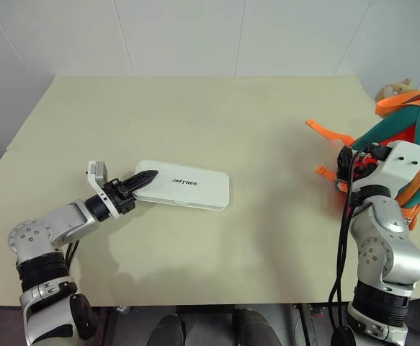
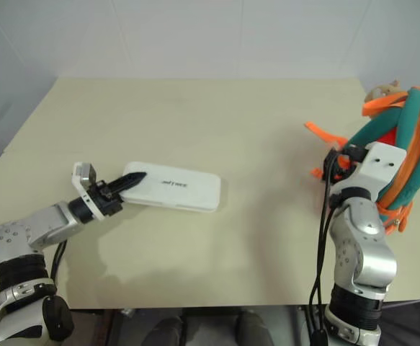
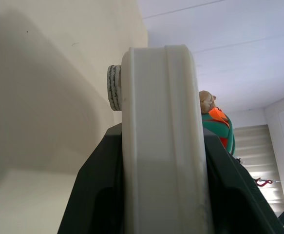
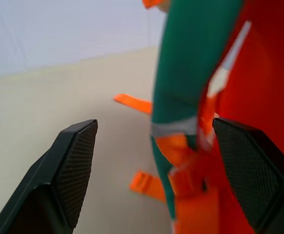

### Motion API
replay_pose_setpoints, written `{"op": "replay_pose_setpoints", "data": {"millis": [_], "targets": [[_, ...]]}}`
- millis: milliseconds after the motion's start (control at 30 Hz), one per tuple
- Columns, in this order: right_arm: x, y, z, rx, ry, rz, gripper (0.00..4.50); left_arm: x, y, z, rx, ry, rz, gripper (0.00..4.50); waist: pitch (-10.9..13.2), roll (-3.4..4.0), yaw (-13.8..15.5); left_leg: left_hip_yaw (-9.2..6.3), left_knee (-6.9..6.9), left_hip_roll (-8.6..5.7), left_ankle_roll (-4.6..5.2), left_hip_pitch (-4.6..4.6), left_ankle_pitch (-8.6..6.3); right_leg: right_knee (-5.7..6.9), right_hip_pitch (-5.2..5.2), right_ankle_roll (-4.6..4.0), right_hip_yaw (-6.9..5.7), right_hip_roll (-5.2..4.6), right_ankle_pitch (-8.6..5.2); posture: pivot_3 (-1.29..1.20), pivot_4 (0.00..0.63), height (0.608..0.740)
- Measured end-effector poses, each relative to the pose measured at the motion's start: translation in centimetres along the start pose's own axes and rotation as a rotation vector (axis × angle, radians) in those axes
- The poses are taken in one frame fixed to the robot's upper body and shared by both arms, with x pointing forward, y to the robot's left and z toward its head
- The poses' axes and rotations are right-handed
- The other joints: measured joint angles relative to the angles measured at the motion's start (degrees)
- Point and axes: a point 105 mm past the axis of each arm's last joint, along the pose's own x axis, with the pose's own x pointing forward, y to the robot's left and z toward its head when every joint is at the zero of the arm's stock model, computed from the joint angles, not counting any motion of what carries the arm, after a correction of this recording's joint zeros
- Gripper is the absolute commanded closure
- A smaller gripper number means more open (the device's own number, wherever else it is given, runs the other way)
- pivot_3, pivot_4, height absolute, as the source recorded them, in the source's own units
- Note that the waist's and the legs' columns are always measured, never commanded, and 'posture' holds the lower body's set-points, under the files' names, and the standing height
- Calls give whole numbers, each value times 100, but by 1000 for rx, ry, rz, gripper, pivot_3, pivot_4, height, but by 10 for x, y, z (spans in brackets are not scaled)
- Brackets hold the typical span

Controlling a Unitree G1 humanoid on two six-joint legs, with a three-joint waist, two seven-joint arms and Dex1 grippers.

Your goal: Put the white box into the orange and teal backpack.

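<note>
here, left claw (image 1: pixel 143 180) clamped on white box (image 1: pixel 188 189) end, right claw (image 4: pixel 151 161) spread beside backpack (image 1: pixel 411 144)

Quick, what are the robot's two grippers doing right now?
Left gripper: closed on the end of the white box.
Right gripper: open, holding nothing, its fingers either side of the backpack's edge.

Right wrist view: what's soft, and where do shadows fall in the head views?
Right wrist view: the orange and teal backpack between the open right claw fingers is out of focus. Left eye view: a soft shadow lies on the table under the left claw and the white box it grips. Left wrist view: the box's near edge looks blurry.
</note>
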Motion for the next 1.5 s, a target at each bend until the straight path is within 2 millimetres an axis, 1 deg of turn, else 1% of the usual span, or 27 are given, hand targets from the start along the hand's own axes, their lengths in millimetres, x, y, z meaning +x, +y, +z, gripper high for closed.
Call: {"op": "replay_pose_setpoints", "data": {"millis": [67, 200, 400, 533, 633, 800, 933, 1100, 1200, 1333, 1500], "targets": [[5, 2, 3, 9, -8, -9, 0, 0, 0, 0, 1, -1, 1, 3091, 0, 0, 0, -1, 0, 0, 1, 1, 1, 1, 0, -1, -1, 1, 2, 0, 150, 740], [24, 12, 13, 46, -39, -15, 0, 3, 0, 0, 4, 2, 5, 3091, 0, 0, -5, -1, -2, 1, 1, 1, 3, -1, 0, -1, -2, 1, 3, 0, 150, 740], [43, 18, 12, 73, -49, -42, 0, 5, -3, -1, 6, 1, 1, 3091, 0, 0, -15, 1, -10, 1, 2, -5, 2, 1, -1, 1, -2, -2, 4, 0, 150, 740], [50, 16, 8, 56, -51, -92, 0, 3, -2, -1, 0, -7, 2, 3091, 0, 0, -23, 1, -10, 1, 2, -6, 2, 1, -2, 1, -2, -1, 4, 0, 150, 740], [50, 13, 6, 41, -58, -133, 0, 2, -2, 0, -2, -15, 2, 3091, 0, 0, -33, 1, -9, 2, 2, -6, 2, 1, -2, 1, -3, -1, 4, 0, 150, 740], [39, 12, 4, 12, -58, -200, 0, -2, -2, 0, 2, -27, 7, 3091, 0, 0, -98, -1, -9, 3, 2, -6, 3, 4, -2, 1, -2, -1, 4, 0, 150, 740], [37, 11, 3, 10, -45, -263, 0, -1, -2, 0, 1, -30, 7, 3091, 0, 0, -125, -1, -5, 2, 1, -5, 3, 3, -2, 2, -1, -1, 4, 0, 150, 740], [51, 26, 16, 40, -76, -250, 0, 0, -3, -1, 2, -29, 4, 3091, 0, 0, -147, 0, -5, 4, 0, -2, 4, 3, -2, 1, -2, 2, 4, 0, 150, 740], [61, 32, 13, 50, -63, -245, 0, 1, -4, 0, 2, -35, -2, 3091, 0, 0, -146, 1, -6, 3, 0, -3, 4, 5, -1, 2, -1, 1, 4, 0, 150, 740], [73, 34, 7, 55, -42, -255, 0, -1, -4, -1, -2, -40, 1, 3091, 0, 0, -148, 3, -12, 3, 1, -5, 3, 2, -2, 2, -1, 0, 5, 0, 150, 740], [85, 37, 4, 58, -38, -269, 0, -3, -5, -2, 4, -47, 1, 3091, 0, 1, -156, 6, -13, 3, 1, -6, 3, 1, -2, 2, 0, -1, 5, 0, 150, 740]]}}
